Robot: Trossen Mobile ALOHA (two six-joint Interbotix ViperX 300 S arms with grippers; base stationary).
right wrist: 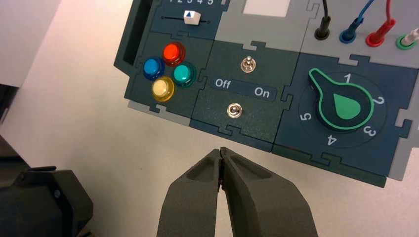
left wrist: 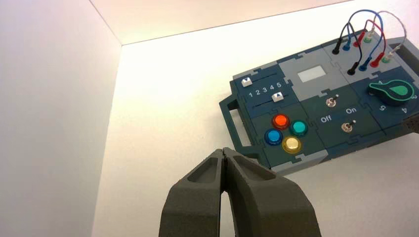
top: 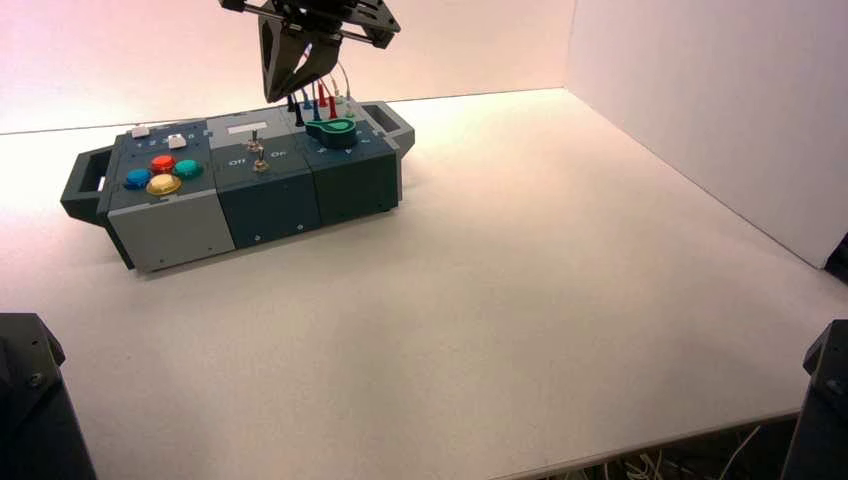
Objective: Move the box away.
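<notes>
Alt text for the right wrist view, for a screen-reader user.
Long dark teal and grey box with four round buttons in red, blue, green and yellow, two toggle switches, a green-edged dial and wired plugs. The right end effector, fingers closed, shows against the pale tabletop, gripping nothing.

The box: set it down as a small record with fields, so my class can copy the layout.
object: box, dark teal and grey
place: far left of the table, slightly angled
ends: a handle at each
buttons: red, blue, green, yellow, near left end
middle: two toggle switches
right part: green-edged dial, wires behind it
left gripper: shut, off the box
right gripper: shut, off the box
</notes>
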